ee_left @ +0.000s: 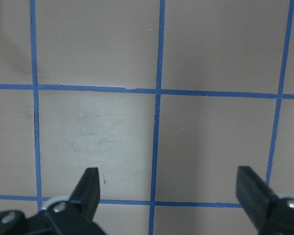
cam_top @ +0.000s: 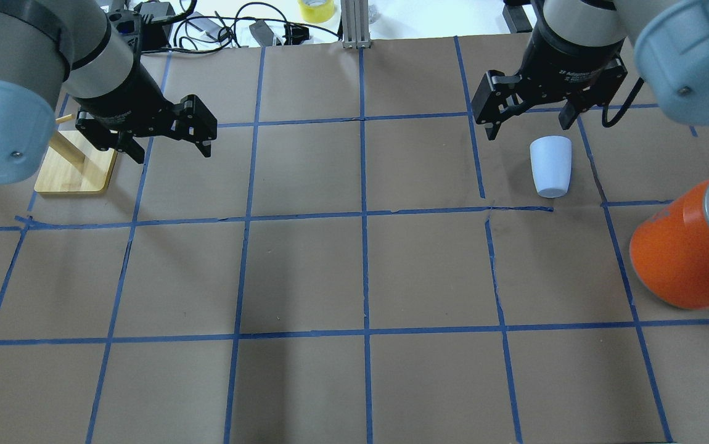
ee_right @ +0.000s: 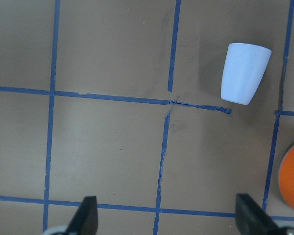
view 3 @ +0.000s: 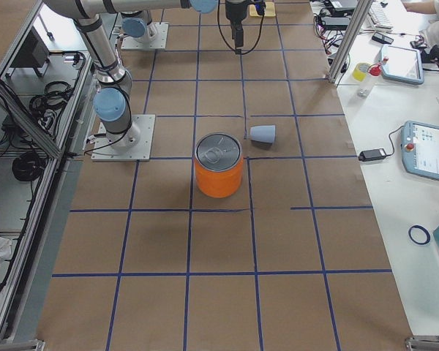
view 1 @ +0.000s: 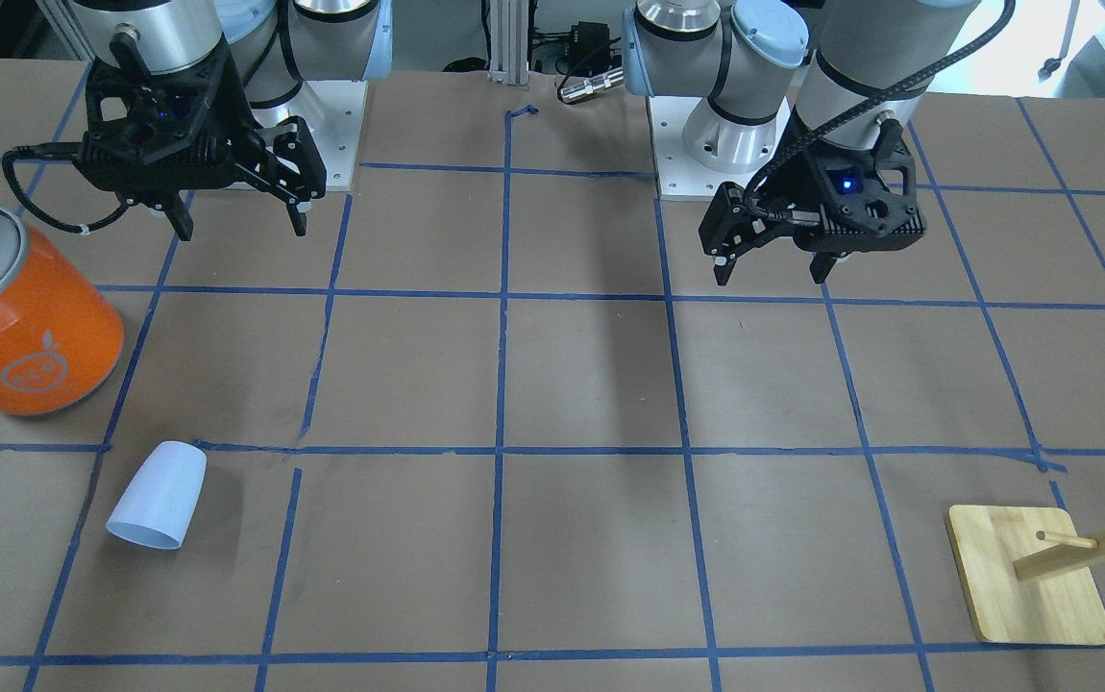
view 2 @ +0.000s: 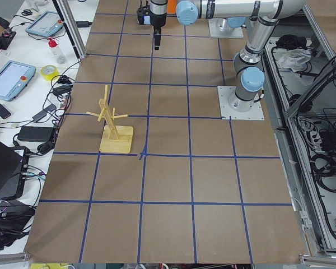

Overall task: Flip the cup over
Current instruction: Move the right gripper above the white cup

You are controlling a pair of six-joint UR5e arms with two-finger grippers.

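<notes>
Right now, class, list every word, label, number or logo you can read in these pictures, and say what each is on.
No text reads clearly.
Right gripper: white print on its body, too blurred to quote.
Can: white fruit-shaped logo with lettering inside, too blurred to read.
Tablet: screen content too small to read.
Cup: no markings show.

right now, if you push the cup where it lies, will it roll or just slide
The cup lies on its side and tapers, so a push would probably roll it in an arc around its narrow end. It looks small and smooth, so likely light: it may skid off, or slip in the right hand.
</notes>
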